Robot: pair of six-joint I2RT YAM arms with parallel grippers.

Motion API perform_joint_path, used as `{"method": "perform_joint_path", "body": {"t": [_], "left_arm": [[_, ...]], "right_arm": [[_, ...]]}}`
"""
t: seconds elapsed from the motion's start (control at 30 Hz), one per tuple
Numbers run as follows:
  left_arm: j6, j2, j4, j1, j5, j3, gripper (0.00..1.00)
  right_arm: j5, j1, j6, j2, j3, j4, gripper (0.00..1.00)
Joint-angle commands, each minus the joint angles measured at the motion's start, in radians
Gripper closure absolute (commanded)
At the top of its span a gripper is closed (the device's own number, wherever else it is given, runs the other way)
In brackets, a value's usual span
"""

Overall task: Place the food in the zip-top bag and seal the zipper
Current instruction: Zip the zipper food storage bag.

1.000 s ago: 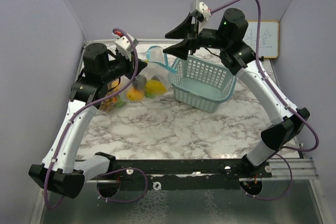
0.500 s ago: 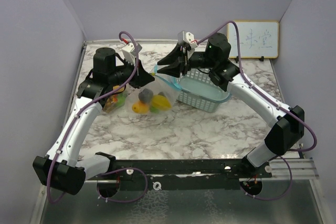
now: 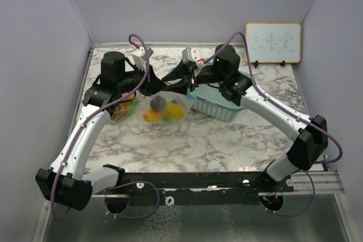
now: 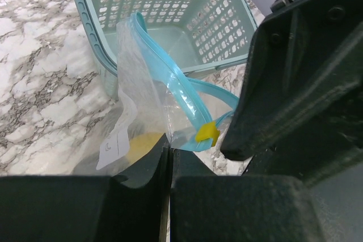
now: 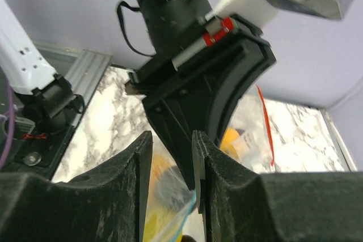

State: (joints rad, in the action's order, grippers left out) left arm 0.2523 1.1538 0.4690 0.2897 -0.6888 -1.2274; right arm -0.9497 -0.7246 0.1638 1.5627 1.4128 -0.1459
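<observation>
Left wrist: clear bag (image 4: 139, 72) with teal zipper (image 4: 170, 75) in closed left pincer (image 4: 169, 168); right pincer (image 5: 172, 143), state unclear

The white-and-grey marble-patterned table top (image 3: 187, 140) carries three things. Just 3 o'clock of its middle sits a pale teal plastic mesh basket (image 3: 218, 107). Just beside it at its 9 o'clock, a clear zip-top bag with a pale blue zip strip (image 3: 164, 106) hangs from the closed left gripper, with a dark rounded toy fruit (image 3: 157, 103), a yellow toy banana (image 3: 173, 110) and an orange-yellow toy fruit (image 3: 149, 116) inside. Farther toward 9 o'clock lies a half-hidden bundle of orange and green pieces (image 3: 121, 110). Between 1 and 2 o'clock, at the back edge, stands a small wood-framed whiteboard (image 3: 273, 42)
</observation>
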Motion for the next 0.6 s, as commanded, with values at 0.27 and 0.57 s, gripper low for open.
{"method": "perform_joint_path", "body": {"t": [0.27,0.57], "left_arm": [[-0.005,-0.032,0.000,-0.002,-0.061,-0.016,1.00],[-0.023,-0.037,0.026,-0.001,-0.064,-0.019,1.00]], "right_arm": [[0.181,0.002,0.099,-0.002,0.008,0.030,0.66],[0.181,0.002,0.115,-0.002,0.001,0.042,0.66]]}}
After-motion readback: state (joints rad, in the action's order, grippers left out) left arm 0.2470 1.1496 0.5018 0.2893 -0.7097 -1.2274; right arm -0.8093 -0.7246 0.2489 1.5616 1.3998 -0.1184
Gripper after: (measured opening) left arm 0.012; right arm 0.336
